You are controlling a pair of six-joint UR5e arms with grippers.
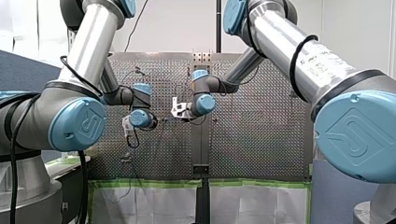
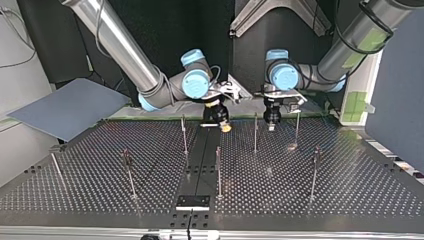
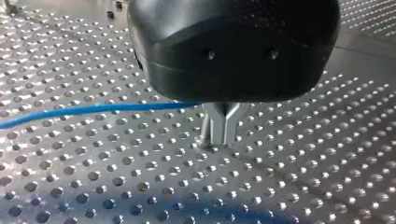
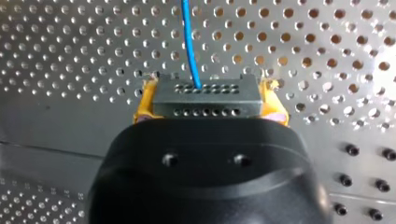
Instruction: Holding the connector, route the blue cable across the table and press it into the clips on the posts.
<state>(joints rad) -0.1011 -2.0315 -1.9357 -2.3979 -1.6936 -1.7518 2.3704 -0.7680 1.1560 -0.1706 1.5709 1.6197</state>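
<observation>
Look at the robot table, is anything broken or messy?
Nothing stands out. My right gripper holds the connector squarely between its yellow pads. The blue cable runs straight out of it, and none of the posts has fallen over.

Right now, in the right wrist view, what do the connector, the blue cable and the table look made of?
The connector looks like matt grey plastic, with rows of small holes. The blue cable seems plastic-sheathed, smooth with slight sheen. The table is likely metal: brushed silver, glinting around its perforations.
</observation>
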